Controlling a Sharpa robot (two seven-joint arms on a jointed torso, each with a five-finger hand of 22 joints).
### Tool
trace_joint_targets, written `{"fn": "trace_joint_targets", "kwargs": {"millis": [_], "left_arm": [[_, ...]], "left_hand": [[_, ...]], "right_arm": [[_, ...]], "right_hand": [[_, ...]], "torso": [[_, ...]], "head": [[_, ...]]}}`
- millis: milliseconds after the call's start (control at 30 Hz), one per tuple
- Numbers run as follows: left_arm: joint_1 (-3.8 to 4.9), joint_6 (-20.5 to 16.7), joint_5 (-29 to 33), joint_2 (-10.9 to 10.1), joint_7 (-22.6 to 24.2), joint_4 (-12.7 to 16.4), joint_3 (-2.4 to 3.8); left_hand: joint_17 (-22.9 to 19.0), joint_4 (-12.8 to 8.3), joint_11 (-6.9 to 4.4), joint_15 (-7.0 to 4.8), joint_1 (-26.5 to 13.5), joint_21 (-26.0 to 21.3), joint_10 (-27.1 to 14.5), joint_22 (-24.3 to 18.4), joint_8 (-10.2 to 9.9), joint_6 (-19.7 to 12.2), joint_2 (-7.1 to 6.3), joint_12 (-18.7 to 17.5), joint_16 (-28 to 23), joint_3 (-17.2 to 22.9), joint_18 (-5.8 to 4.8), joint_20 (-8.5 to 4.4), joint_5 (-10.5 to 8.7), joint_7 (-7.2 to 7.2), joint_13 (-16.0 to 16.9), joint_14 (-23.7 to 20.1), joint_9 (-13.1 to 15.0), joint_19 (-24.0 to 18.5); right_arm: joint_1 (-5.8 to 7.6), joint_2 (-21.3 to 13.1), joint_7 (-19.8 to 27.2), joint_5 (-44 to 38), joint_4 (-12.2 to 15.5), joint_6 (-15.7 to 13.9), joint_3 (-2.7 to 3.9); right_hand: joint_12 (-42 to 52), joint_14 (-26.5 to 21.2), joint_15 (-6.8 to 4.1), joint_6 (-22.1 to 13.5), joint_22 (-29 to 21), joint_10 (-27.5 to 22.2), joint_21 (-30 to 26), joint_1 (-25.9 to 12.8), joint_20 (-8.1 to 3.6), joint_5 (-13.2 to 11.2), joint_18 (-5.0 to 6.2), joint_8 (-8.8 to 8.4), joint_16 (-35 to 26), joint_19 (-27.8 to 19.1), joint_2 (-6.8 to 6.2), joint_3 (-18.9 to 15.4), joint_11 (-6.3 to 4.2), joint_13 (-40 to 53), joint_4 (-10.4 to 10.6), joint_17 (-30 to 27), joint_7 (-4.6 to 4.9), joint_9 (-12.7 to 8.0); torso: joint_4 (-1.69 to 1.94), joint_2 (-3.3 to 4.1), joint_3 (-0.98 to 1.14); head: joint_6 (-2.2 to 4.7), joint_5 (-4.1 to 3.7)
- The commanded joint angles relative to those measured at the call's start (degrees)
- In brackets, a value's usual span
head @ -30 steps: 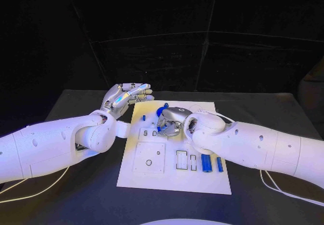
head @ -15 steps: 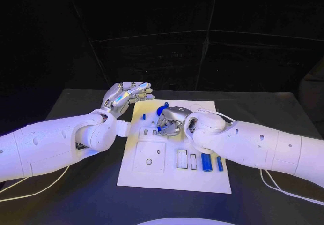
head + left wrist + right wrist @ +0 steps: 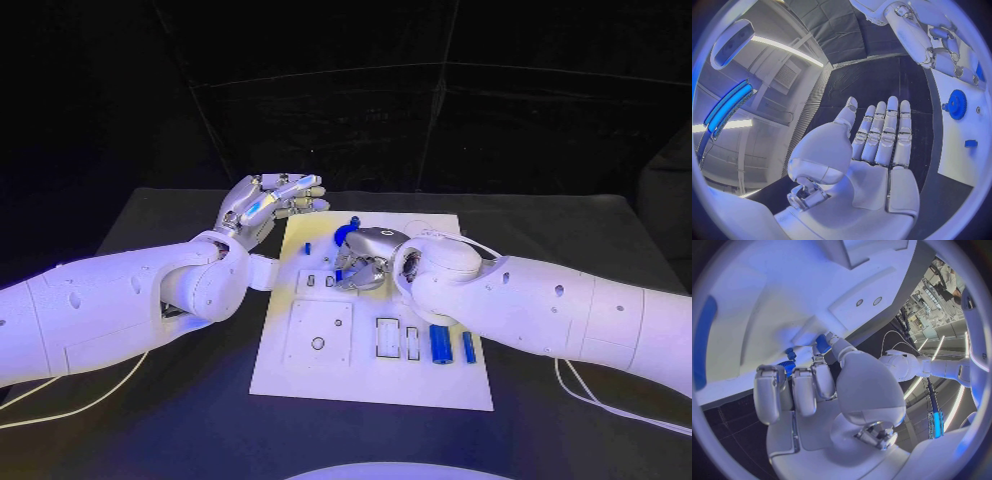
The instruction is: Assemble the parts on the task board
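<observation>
The black table [image 3: 173, 400] carries the white task board [image 3: 368, 380] at its middle, and all positions below are given relative to that board. In the head view the left hand [image 3: 270, 207] is raised just off the board's far left corner, over bare table; the left wrist view shows what the head view does not, namely that its palm is flat with the fingers [image 3: 882, 135] straight, side by side and holding nothing, the board edge lying beside them. The right hand [image 3: 364, 258] sits over the board's far half, fingers bent down above the surface. The head view shows a blue gear [image 3: 346, 236] just beyond this hand; the left wrist view shows the same gear [image 3: 957, 104] lying flat on the board with a small blue part [image 3: 971, 143] close by. The right wrist view adds that the right fingers [image 3: 814, 382] are curled above the board with a small blue piece [image 3: 822, 344] at their tips; whether it is pinched or merely touched cannot be told. On the board's near half, well apart from both hands, two blue cylinders [image 3: 451, 346] lie side by side next to rectangular recesses [image 3: 387, 338].
</observation>
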Motion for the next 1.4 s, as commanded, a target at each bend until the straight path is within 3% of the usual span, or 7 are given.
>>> {"fn": "trace_joint_targets", "kwargs": {"millis": [33,633,1033,1400], "left_arm": [[0.1,0.4,-0.1,0.0,1.9,0.0,0.05],[0.1,0.4,-0.1,0.1,1.8,-0.2,0.05],[0.1,0.4,-0.1,0.1,1.8,-0.2,0.05],[0.1,0.7,-0.1,0.1,1.9,-0.3,0.05]], "left_hand": [[-0.1,-0.3,0.32,0.26,-0.3,-0.3,-0.1,-0.1,-0.2,0.1,0.33,-0.2,-0.2,-0.1,0.82,0.03,0.21,0.21,-0.1,0.2,-0.1,0.2],[-0.1,-0.3,0.32,0.26,-0.3,-0.3,-0.1,-0.1,-0.2,0.1,0.33,-0.2,-0.2,-0.1,0.82,0.03,0.21,0.21,-0.1,0.2,-0.1,0.2],[-0.1,-0.3,0.32,0.26,-0.3,-0.3,-0.1,-0.1,-0.2,0.1,0.33,-0.2,-0.2,-0.1,0.82,0.03,0.21,0.21,-0.1,0.2,-0.1,0.2],[-0.1,-0.5,0.32,0.26,-0.3,-0.4,0.0,-0.1,-0.3,0.2,0.42,-0.4,-0.4,-0.1,0.84,0.05,0.21,0.22,-0.1,0.3,-0.1,0.3]], "right_arm": [[-0.28,-0.1,-0.5,0.0,-0.1,2.6,-0.29],[-0.32,0.0,-1.4,-0.3,-0.1,0.4,-0.29],[-0.33,-0.1,-1.9,-0.4,0.0,-1.5,-0.29],[-0.43,-0.5,-1.4,-0.5,1.0,-6.5,-0.29]], "right_hand": [[-0.3,4.0,0.11,-0.7,9.7,-0.5,-0.4,-0.5,0.13,0.3,-0.04,-0.34,-0.2,2.0,-0.04,0.0,0.08,2.1,0.4,5.8,0.11,-0.2],[-2.3,3.8,1.16,-4.4,8.8,-2.1,-0.8,-1.6,1.11,-0.8,0.17,-2.39,-0.6,1.3,-1.34,-0.8,1.31,0.4,1.1,5.2,1.47,-0.9],[-2.9,3.8,1.34,-5.3,8.4,-2.7,-1.0,-2.4,1.34,-1.4,0.27,-2.6,-0.8,1.1,-1.8,-1.7,1.49,-0.2,1.9,4.8,1.6,-0.9],[-5.5,3.4,1.75,-8.4,6.9,-4.8,-1.8,-3.4,1.71,-1.0,0.62,-3.29,-1.7,0.0,-3.48,-4.8,2.01,-2.8,3.4,3.3,2.15,-1.1]], "torso": [[-0.04,-0.03,-0.01],[-0.01,0.0,-0.02],[0.03,-0.01,-0.01],[0.0,0.0,0.0]], "head": [[-0.01,-0.07],[-0.01,-0.17],[-0.19,-0.19],[-0.31,-0.14]]}}
